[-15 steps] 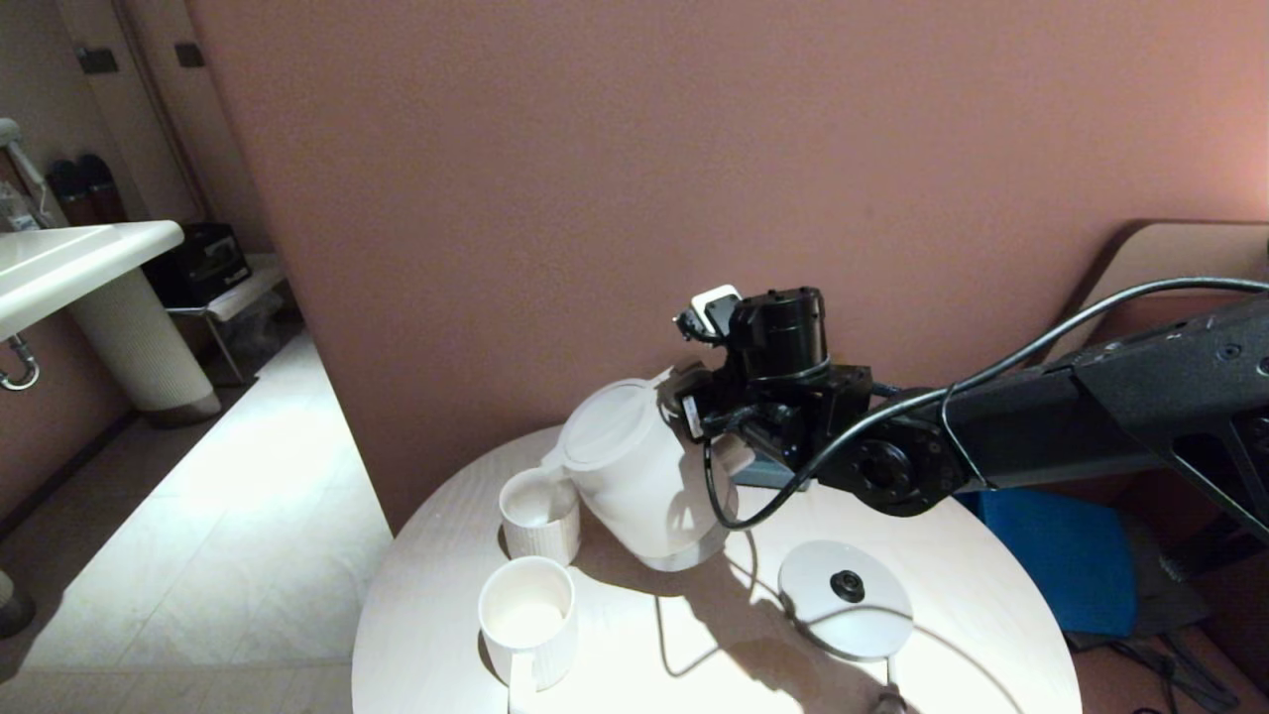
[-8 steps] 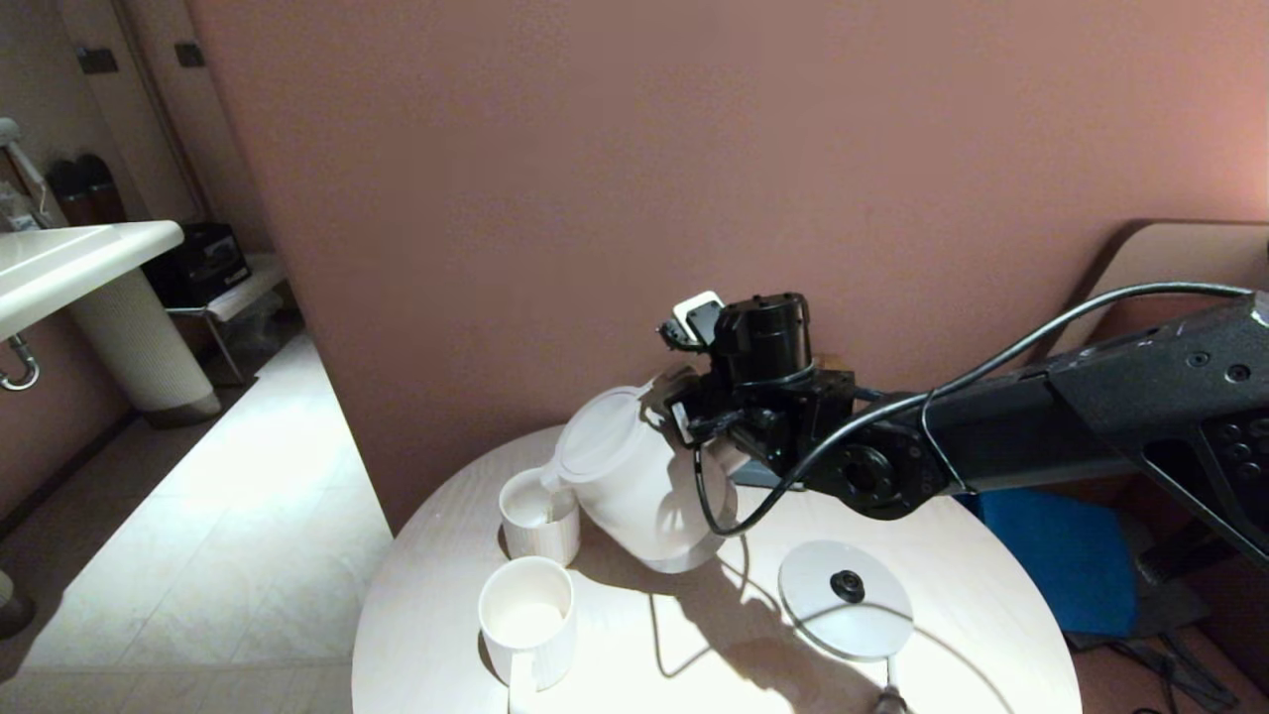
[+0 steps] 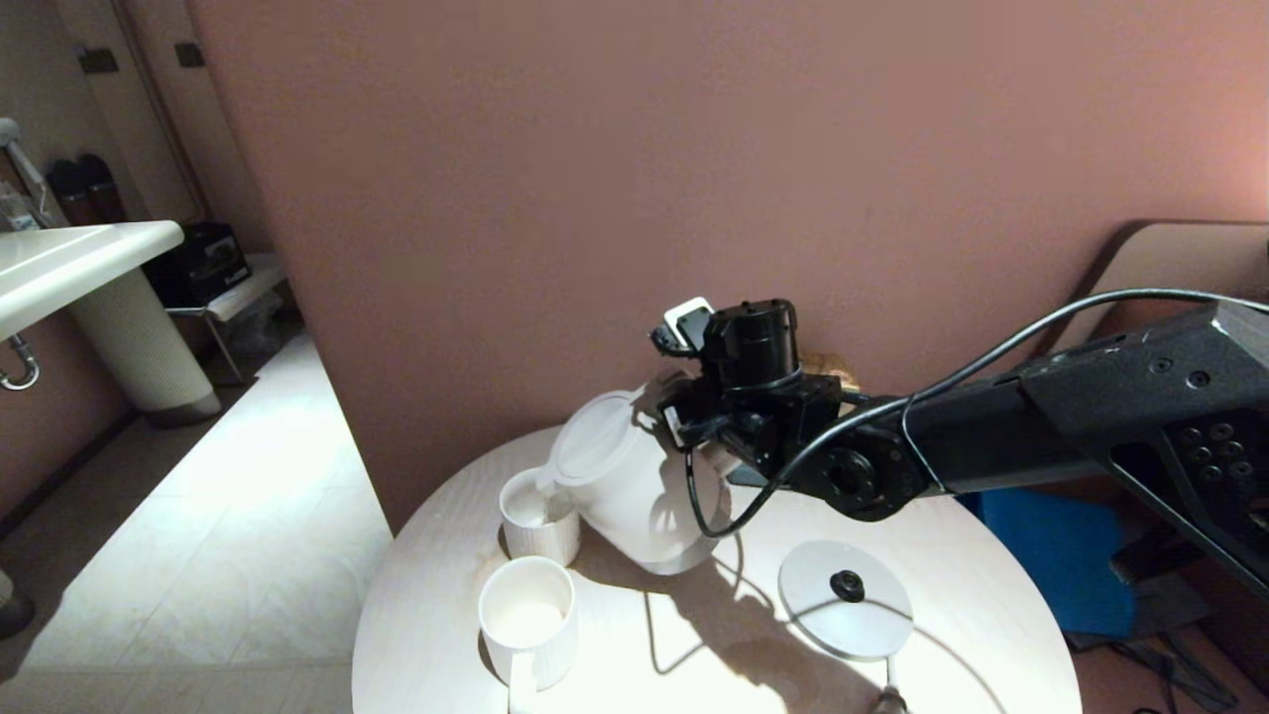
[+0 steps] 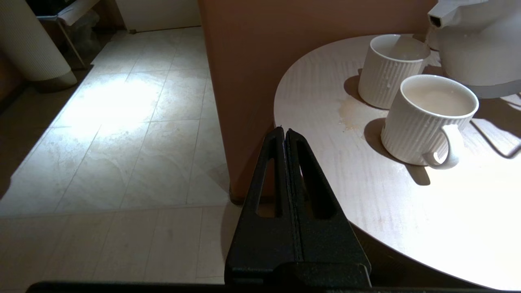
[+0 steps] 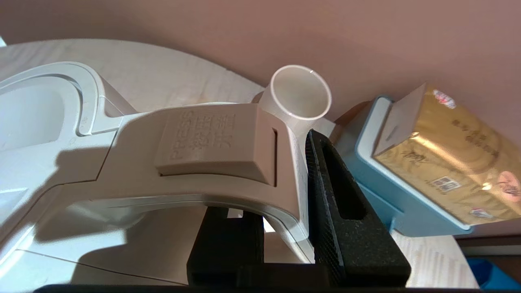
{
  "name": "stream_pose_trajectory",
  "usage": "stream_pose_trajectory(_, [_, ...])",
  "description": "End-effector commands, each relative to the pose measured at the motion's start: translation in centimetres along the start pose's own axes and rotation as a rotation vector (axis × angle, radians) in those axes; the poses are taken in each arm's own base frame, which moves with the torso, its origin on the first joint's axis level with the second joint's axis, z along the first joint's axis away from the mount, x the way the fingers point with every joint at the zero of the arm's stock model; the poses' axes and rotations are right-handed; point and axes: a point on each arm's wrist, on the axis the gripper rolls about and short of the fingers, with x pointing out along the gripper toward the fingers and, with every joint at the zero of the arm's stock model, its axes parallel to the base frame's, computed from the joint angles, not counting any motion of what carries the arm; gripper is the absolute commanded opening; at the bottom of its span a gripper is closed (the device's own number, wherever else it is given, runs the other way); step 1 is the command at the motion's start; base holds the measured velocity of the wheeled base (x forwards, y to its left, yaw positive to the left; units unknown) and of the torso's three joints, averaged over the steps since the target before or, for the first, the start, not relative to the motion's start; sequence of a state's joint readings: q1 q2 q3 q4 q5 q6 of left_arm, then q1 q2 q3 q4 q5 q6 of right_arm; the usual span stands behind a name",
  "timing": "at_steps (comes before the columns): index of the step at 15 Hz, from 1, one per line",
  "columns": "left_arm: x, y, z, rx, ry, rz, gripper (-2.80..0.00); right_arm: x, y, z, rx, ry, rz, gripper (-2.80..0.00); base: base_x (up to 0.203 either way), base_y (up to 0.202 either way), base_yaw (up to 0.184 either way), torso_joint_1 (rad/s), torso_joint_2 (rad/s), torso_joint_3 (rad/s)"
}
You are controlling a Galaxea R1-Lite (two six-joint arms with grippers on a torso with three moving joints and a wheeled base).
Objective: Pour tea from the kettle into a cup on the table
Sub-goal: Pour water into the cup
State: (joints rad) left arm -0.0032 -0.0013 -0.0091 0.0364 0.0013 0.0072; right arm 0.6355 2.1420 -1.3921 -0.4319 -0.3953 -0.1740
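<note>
Kettle (image 3: 634, 486) tilted over the far cup (image 3: 540, 516), lifted clear of its disc base (image 3: 845, 600), which lies flat on the table (image 3: 694, 654) to the right. Largest thing on the round top by far; lid side leaning left and down, spout (image 4: 441, 14) hanging right above the far cup's rim. Thin run of tea (image 4: 427, 38) visible in the left wrist view between spout and cup. Pour judged to be under way.

Right gripper (image 5: 285, 195) clamped on the kettle's loop handle (image 5: 211, 150), jaws narrowed onto the handle, one finger on each side of it, directly behind the body. Handle-to-spout line running from the gripper toward the left of the table: the relation that counts, since any further roll of the wrist drops the spout lower along that line. Spout already inside the rim's edge, so little room for sideways drift.

Left gripper (image 4: 285, 134) pressed shut, holding nothing, parked off the table's left edge, pointing past the cups. Right arm alone doing the work.

Near cup (image 3: 527, 615), handled, already holding pale liquid, just in front of the far cup. Small damp patch (image 4: 348, 112) on the wood beside them.

Blue holder with a gold tissue pack (image 5: 443, 158) behind the kettle, by the wall.
</note>
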Motion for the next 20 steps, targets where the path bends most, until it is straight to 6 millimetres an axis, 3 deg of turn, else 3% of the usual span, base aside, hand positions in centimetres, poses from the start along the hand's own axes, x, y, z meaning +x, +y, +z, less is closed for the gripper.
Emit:
stream_pose_trajectory(1, [0.0, 0.0, 0.0, -0.001, 0.002, 0.000, -2.80, 0.4, 0.2, -0.3, -0.001, 0.004, -0.002, -2.80, 0.000, 0.000, 0.000, 0.000, 0.00, 0.000])
stream_pose_trajectory(11, [0.0, 0.0, 0.0, -0.001, 0.002, 0.000, -2.80, 2.3, 0.2, -0.3, 0.008, -0.003, -0.034, -2.80, 0.000, 0.000, 0.000, 0.000, 0.00, 0.000])
stream_pose_trajectory(20, [0.0, 0.0, 0.0, -0.001, 0.002, 0.000, -2.80, 2.2, 0.0, 0.4, -0.041, 0.006, -0.038, -2.80, 0.000, 0.000, 0.000, 0.000, 0.00, 0.000])
